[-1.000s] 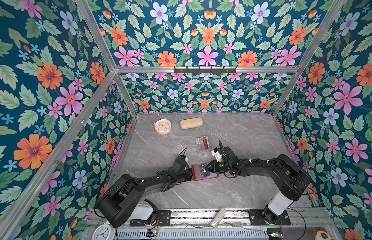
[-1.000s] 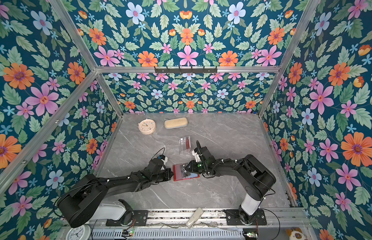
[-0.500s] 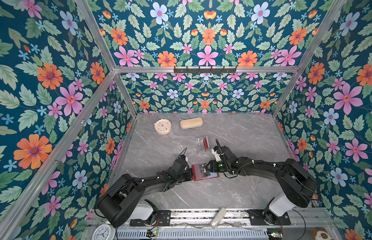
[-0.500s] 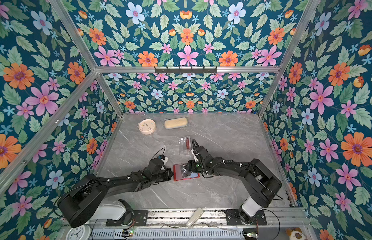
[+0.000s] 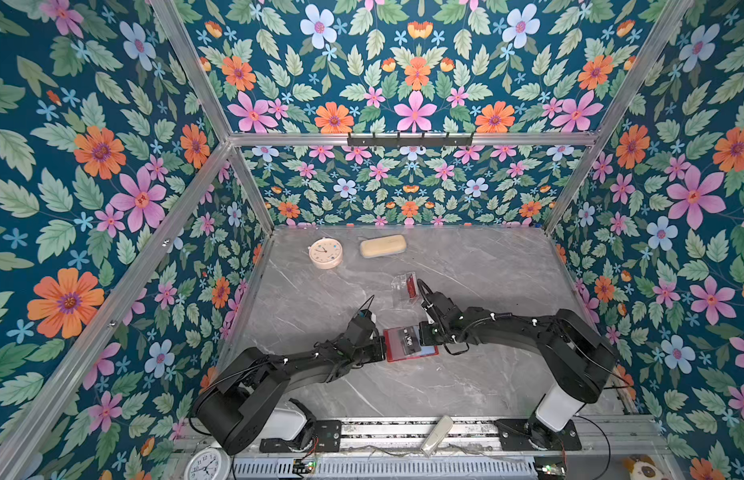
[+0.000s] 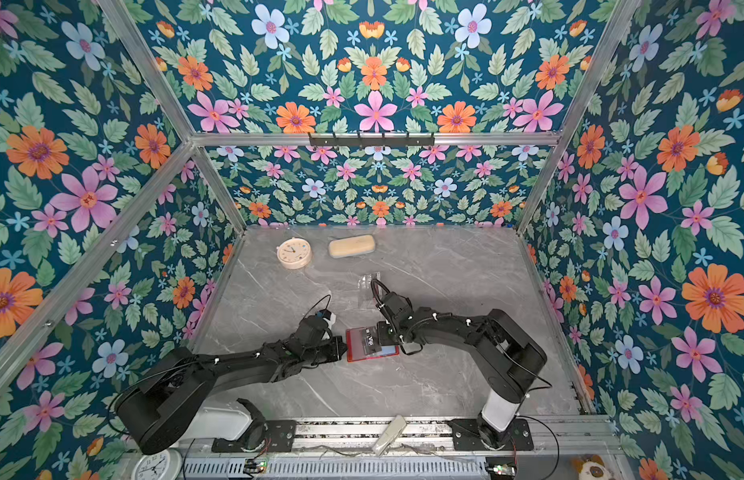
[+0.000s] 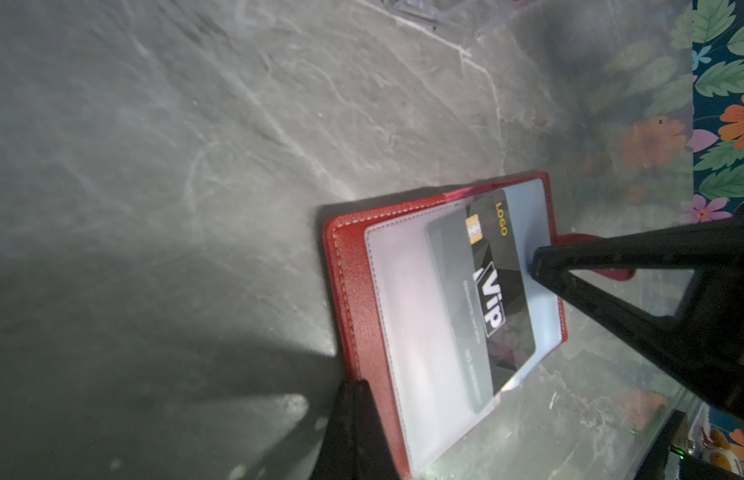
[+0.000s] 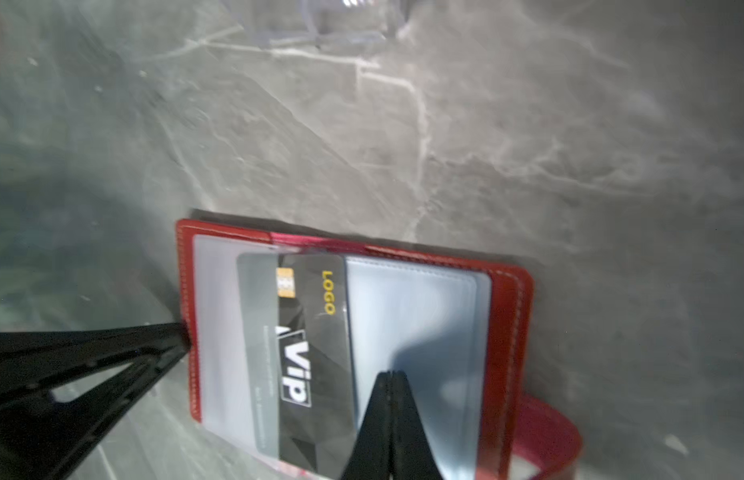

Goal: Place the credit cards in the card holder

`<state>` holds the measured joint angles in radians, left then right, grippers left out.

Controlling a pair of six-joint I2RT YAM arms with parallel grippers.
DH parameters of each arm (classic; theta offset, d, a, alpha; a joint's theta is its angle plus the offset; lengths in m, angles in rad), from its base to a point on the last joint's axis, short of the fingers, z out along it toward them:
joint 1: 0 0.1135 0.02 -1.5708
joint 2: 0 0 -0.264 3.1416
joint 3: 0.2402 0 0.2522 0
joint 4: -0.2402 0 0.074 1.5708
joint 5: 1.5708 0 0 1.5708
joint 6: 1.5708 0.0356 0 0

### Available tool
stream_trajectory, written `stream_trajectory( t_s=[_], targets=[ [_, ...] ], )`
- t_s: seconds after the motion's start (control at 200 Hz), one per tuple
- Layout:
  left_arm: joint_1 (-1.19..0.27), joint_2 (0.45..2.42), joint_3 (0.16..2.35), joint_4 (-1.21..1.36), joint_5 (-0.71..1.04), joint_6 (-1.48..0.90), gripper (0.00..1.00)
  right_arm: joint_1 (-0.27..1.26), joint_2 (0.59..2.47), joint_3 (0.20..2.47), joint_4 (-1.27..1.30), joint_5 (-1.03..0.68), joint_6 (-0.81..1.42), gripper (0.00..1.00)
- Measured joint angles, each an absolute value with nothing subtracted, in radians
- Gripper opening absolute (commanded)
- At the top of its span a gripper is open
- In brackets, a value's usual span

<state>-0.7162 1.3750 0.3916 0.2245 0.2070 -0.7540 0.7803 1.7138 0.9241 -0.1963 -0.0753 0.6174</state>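
Closed on nothing, the right gripper (image 8: pixel 389 376) sits just behind the dark card (image 8: pixel 316 332), whose long edge lies crosswise ahead, half inside a sleeve of the open card holder (image 8: pixel 507 332), its far edge touched by the closed left gripper (image 7: pixel 353 384).

Red card holder (image 7: pixel 353 291), black credit card (image 7: pixel 505 303), grey marbled table (image 7: pixel 196 166).

Floral wallpaper (image 5: pixel 412 75), dark teal with pink, orange and pale blue flowers, covers all three walls behind aluminium frame bars (image 5: pixel 279 139). A black hook rail (image 5: pixel 410 140) sits on the back bar, above a grey marble-patterned tabletop (image 5: pixel 486 266) in even light.
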Motion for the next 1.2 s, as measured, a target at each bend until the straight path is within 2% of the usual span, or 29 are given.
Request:
stream_trajectory(
  t_s=[0.185, 0.38, 0.52, 0.665, 0.855, 1.2],
  targets=[
    [-0.717, 1.377, 0.393, 0.224, 0.207, -0.754, 0.00, 0.794, 1.748, 0.965, -0.215, -0.072, 0.599, 0.16],
    [-0.719, 1.377, 0.393, 0.224, 0.204, -0.752, 0.00, 0.805, 1.768, 0.992, -0.224, -0.075, 0.587, 0.32],
    [-0.719, 1.377, 0.393, 0.224, 0.202, -0.752, 0.00, 0.812, 1.772, 1.002, -0.230, -0.075, 0.573, 0.37],
    [-0.720, 1.376, 0.393, 0.224, 0.200, -0.752, 0.00, 0.817, 1.765, 1.003, -0.238, -0.068, 0.572, 0.38],
    [-0.720, 1.375, 0.392, 0.224, 0.199, -0.752, 0.00, 0.826, 1.746, 1.004, -0.285, -0.037, 0.572, 0.37],
    [-0.720, 1.370, 0.389, 0.223, 0.195, -0.752, 0.00, 0.845, 1.774, 1.055, -0.342, -0.016, 0.566, 0.12]
  ],
)
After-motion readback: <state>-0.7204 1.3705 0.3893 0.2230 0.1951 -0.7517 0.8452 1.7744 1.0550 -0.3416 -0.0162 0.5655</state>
